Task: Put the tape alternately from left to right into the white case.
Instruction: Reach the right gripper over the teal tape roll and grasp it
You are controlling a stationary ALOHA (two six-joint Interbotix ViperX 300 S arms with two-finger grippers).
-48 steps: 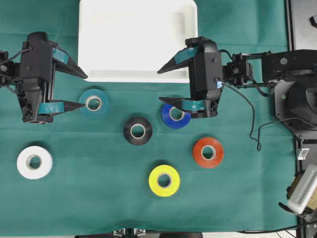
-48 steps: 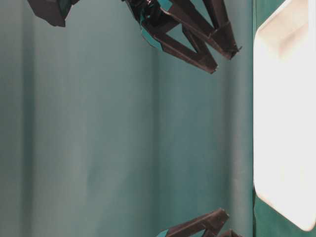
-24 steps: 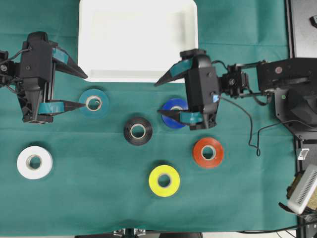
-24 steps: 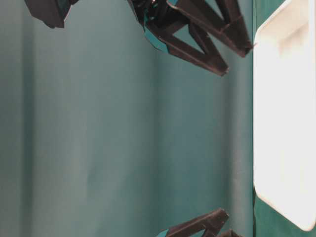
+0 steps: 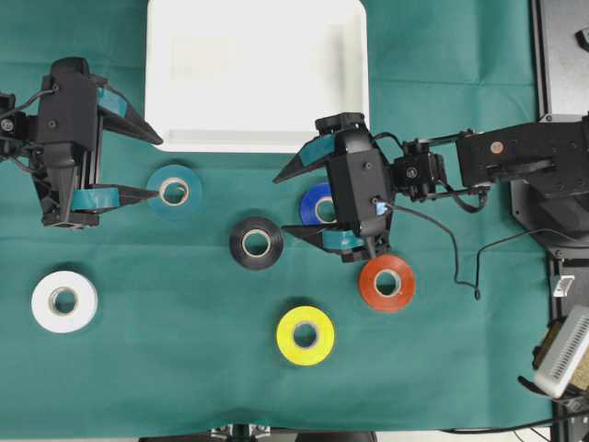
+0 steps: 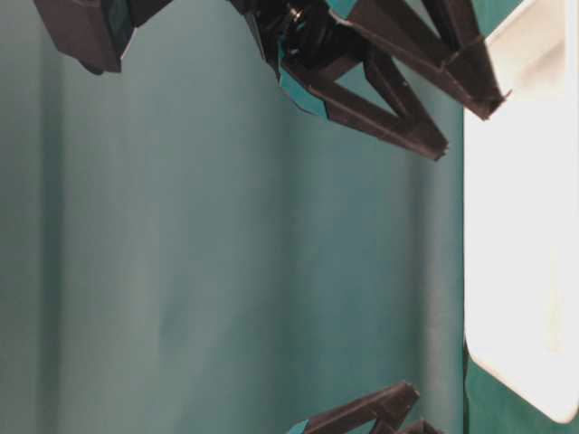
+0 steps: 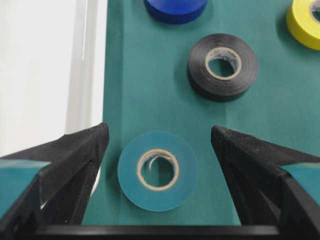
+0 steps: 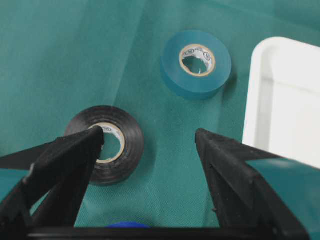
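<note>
Six rolls of tape lie on the green worktop (image 5: 138, 368) below the white case (image 5: 256, 74) at upper centre. Left pincer (image 5: 152, 168) gapes empty beside the teal roll (image 5: 174, 191); right pincer (image 5: 288, 203) gapes empty over the blue roll (image 5: 317, 204).

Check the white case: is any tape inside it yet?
Nothing shows inside the white case; its floor is bare in the overhead view. All six rolls lie on the cloth; the right gripper partly covers the blue roll.
</note>
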